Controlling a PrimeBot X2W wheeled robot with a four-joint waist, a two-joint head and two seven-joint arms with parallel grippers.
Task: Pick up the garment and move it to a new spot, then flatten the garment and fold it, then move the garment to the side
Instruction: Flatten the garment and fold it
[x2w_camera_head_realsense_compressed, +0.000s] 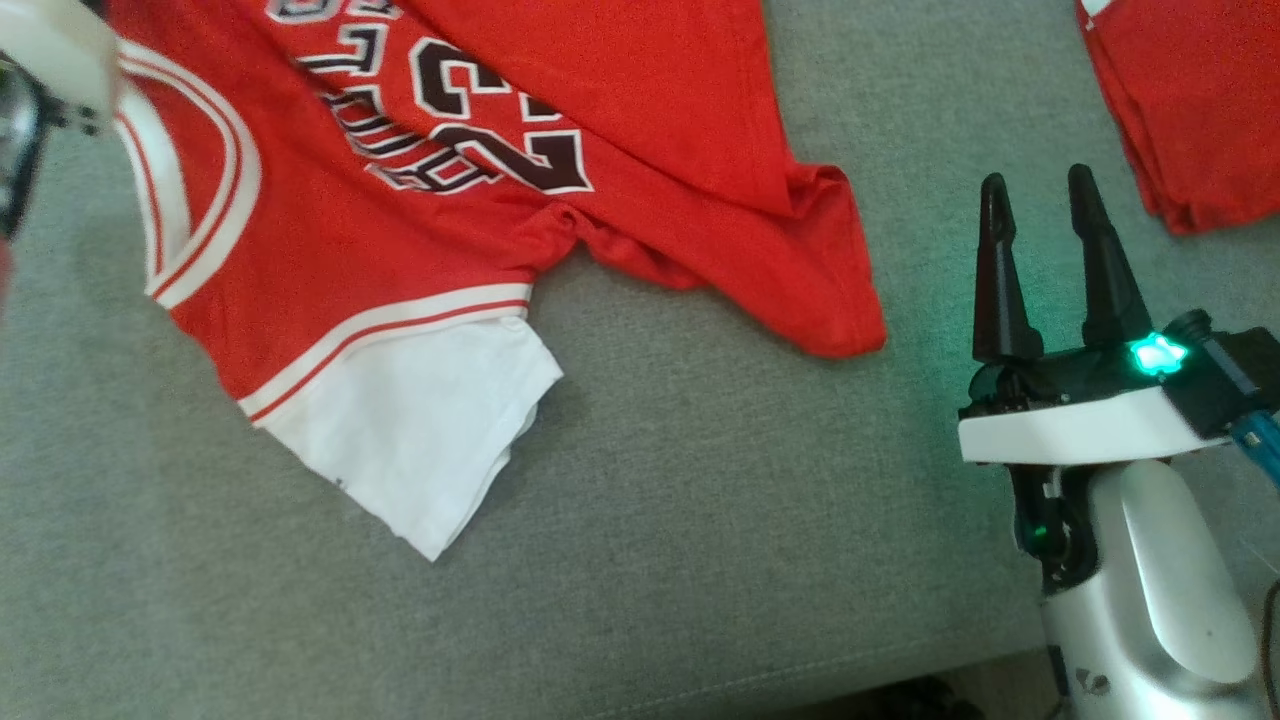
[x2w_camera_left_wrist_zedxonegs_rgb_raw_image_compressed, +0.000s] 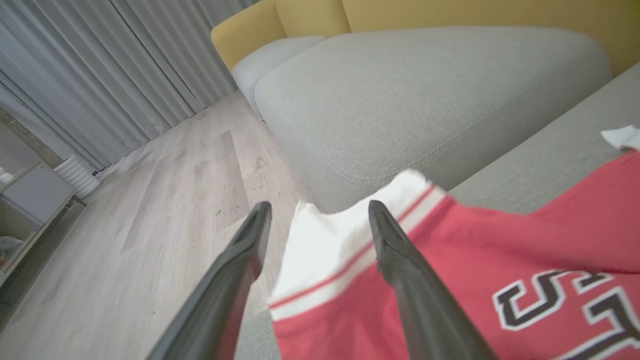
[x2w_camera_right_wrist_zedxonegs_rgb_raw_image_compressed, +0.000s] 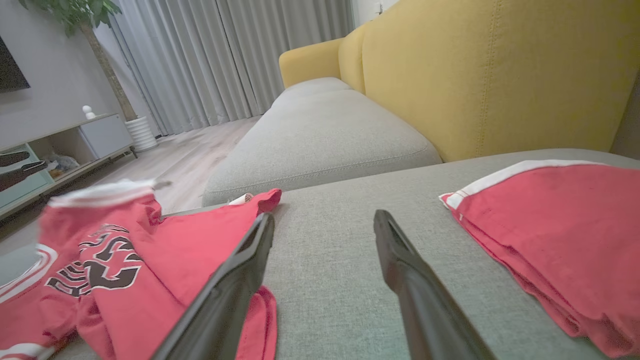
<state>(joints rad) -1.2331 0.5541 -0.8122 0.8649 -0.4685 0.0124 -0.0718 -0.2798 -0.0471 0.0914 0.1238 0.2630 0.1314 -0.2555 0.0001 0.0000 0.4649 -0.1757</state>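
Observation:
The garment (x2w_camera_head_realsense_compressed: 400, 250) is a red jersey with white trim, dark numbers and a white sleeve (x2w_camera_head_realsense_compressed: 420, 420). It lies rumpled and partly folded over itself on the grey sofa seat (x2w_camera_head_realsense_compressed: 700, 500). In the left wrist view my left gripper (x2w_camera_left_wrist_zedxonegs_rgb_raw_image_compressed: 317, 207) stands open, and the garment's (x2w_camera_left_wrist_zedxonegs_rgb_raw_image_compressed: 500, 250) white sleeve edge (x2w_camera_left_wrist_zedxonegs_rgb_raw_image_compressed: 340, 235) rises between its fingers. My right gripper (x2w_camera_head_realsense_compressed: 1037, 185) is open and holds nothing, hovering over bare seat to the right of the garment's red hem. In the right wrist view the right gripper (x2w_camera_right_wrist_zedxonegs_rgb_raw_image_compressed: 324, 217) has the garment (x2w_camera_right_wrist_zedxonegs_rgb_raw_image_compressed: 150, 250) on its left.
A second red piece of clothing (x2w_camera_head_realsense_compressed: 1190, 100) lies folded at the far right of the seat, also seen as a folded red stack (x2w_camera_right_wrist_zedxonegs_rgb_raw_image_compressed: 550, 225). The seat's front edge (x2w_camera_head_realsense_compressed: 800, 680) runs along the bottom. A yellow backrest (x2w_camera_right_wrist_zedxonegs_rgb_raw_image_compressed: 475, 75), another grey cushion (x2w_camera_left_wrist_zedxonegs_rgb_raw_image_compressed: 425, 100) and wooden floor (x2w_camera_left_wrist_zedxonegs_rgb_raw_image_compressed: 150, 175) surround it.

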